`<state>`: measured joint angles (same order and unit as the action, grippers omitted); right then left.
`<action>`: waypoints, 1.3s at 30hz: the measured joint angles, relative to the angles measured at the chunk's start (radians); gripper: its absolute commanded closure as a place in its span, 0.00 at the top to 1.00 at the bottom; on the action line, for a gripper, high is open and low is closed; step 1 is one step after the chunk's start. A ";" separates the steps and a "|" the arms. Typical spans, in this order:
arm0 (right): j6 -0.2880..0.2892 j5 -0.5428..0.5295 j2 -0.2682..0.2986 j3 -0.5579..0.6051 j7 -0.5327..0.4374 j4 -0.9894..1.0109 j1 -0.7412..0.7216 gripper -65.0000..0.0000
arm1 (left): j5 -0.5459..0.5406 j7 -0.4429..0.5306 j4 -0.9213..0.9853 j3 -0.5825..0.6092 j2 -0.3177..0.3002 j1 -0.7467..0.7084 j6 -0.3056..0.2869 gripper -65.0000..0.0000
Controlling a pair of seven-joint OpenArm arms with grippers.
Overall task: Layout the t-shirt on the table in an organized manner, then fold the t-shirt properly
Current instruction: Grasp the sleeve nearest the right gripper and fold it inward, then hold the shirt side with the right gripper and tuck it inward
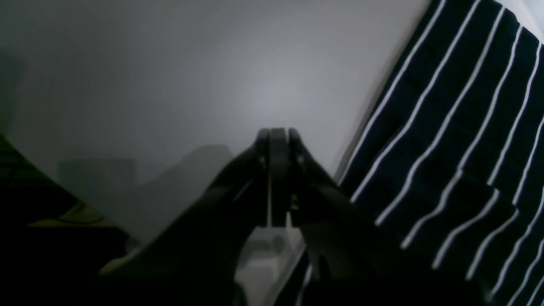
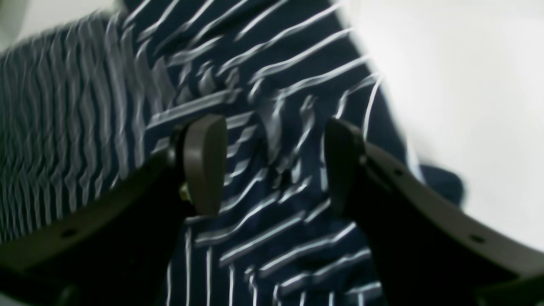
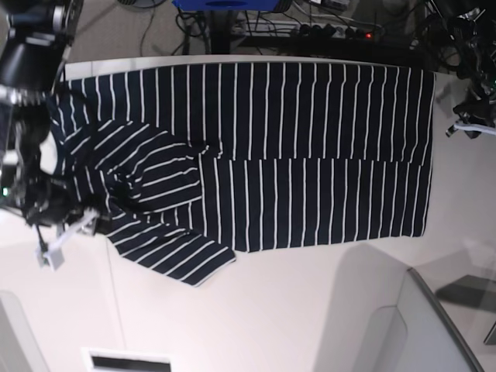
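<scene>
The t-shirt (image 3: 310,155), dark navy with thin white stripes, lies spread on the white table (image 3: 294,310), with one sleeve folded over and bunched at the left. My right arm (image 3: 31,178) reaches over that bunched end. In the right wrist view my right gripper (image 2: 272,165) hangs open just above the wrinkled t-shirt (image 2: 272,63), with nothing between its fingers (image 2: 204,165). My left gripper (image 1: 278,136) is shut and empty over bare table (image 1: 170,85), right of the t-shirt (image 1: 459,127) edge.
Cables and a power strip (image 3: 333,31) lie beyond the table's far edge. A pale wedge-shaped panel (image 3: 418,325) rises at the lower right. A white tag (image 3: 58,248) hangs off the right arm. Dark gear (image 3: 473,101) stands at the right edge.
</scene>
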<state>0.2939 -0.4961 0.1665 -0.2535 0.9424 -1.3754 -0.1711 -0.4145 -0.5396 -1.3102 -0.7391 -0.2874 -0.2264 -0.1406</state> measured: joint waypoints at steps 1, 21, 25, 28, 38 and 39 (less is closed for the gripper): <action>0.002 0.006 0.004 -0.002 -0.004 0.080 -0.050 0.53 | 0.000 0.001 0.000 0.000 -0.001 0.000 -0.001 0.00; -0.003 0.272 0.030 0.003 -0.328 0.671 -0.257 0.54 | -0.001 0.002 0.000 -0.005 -0.001 -0.012 -0.001 0.00; -0.003 0.272 0.032 0.003 -0.331 0.671 -0.258 0.52 | -0.001 0.002 0.000 -0.003 -0.002 -0.010 -0.001 0.00; -0.003 0.272 0.032 0.003 -0.330 0.671 -0.258 0.42 | -0.001 0.002 0.000 -0.003 -0.001 -0.010 -0.001 0.00; -0.004 0.270 0.032 0.000 -0.269 0.668 -0.261 0.00 | -0.001 0.002 0.001 -0.003 -0.001 -0.010 -0.001 0.00; -0.005 0.270 0.031 0.000 -0.237 0.652 -0.260 0.00 | -0.001 0.002 0.001 -0.003 -0.001 -0.010 -0.001 0.00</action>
<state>0.2890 -0.2256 0.1978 -0.2539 0.7055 -0.7235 -0.4309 -0.4152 -0.5377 -1.3094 -0.7425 -0.2886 -0.2363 -0.1417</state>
